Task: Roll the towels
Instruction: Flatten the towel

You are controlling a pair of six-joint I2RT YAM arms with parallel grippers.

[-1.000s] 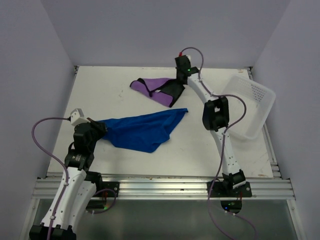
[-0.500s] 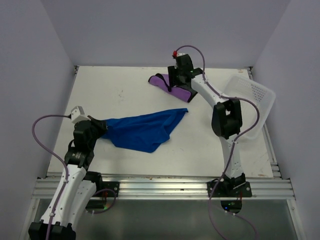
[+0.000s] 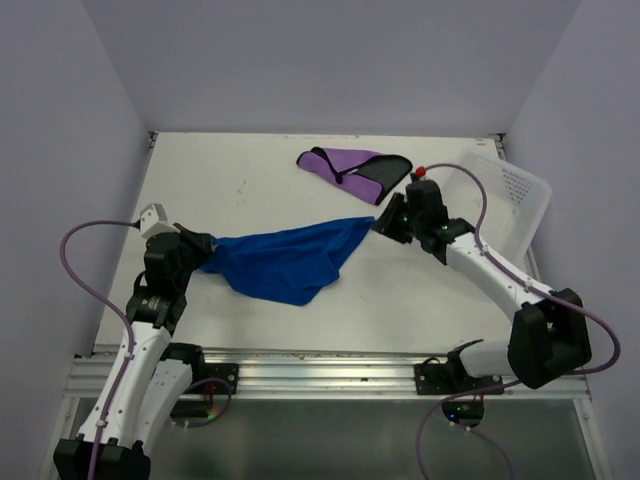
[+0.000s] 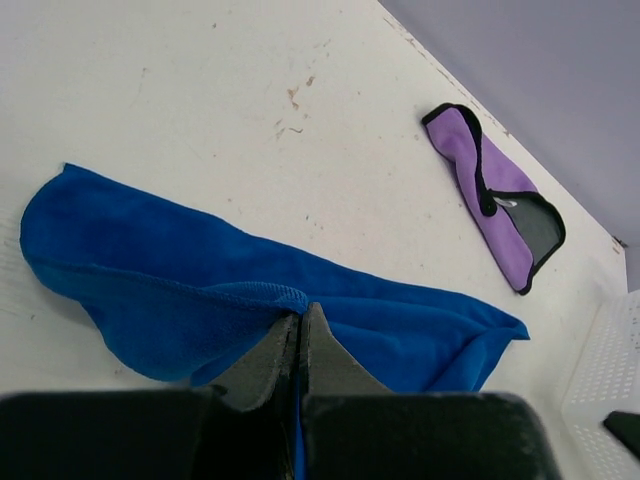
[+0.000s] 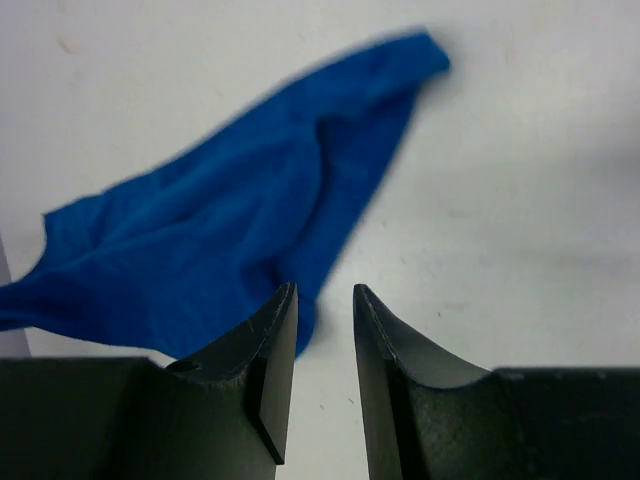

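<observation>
The royal blue towel (image 3: 285,262) lies spread and wrinkled across the table's middle; it also shows in the left wrist view (image 4: 180,300) and the right wrist view (image 5: 210,250). My left gripper (image 3: 205,248) is shut on its left edge (image 4: 296,312). The purple towel with a black section (image 3: 357,170) lies folded over at the back; it also shows in the left wrist view (image 4: 495,200). My right gripper (image 3: 383,222) is open and empty, just right of the blue towel's far corner, with nothing between its fingers (image 5: 325,295).
A white perforated basket (image 3: 510,195) stands tilted at the table's right edge, behind my right arm. The table (image 3: 240,190) has purple walls on three sides.
My right gripper let go of the purple towel, which now lies folded, and swung up and back toward me, to the blue towel's right corner. The left gripper still holds the blue towel.
</observation>
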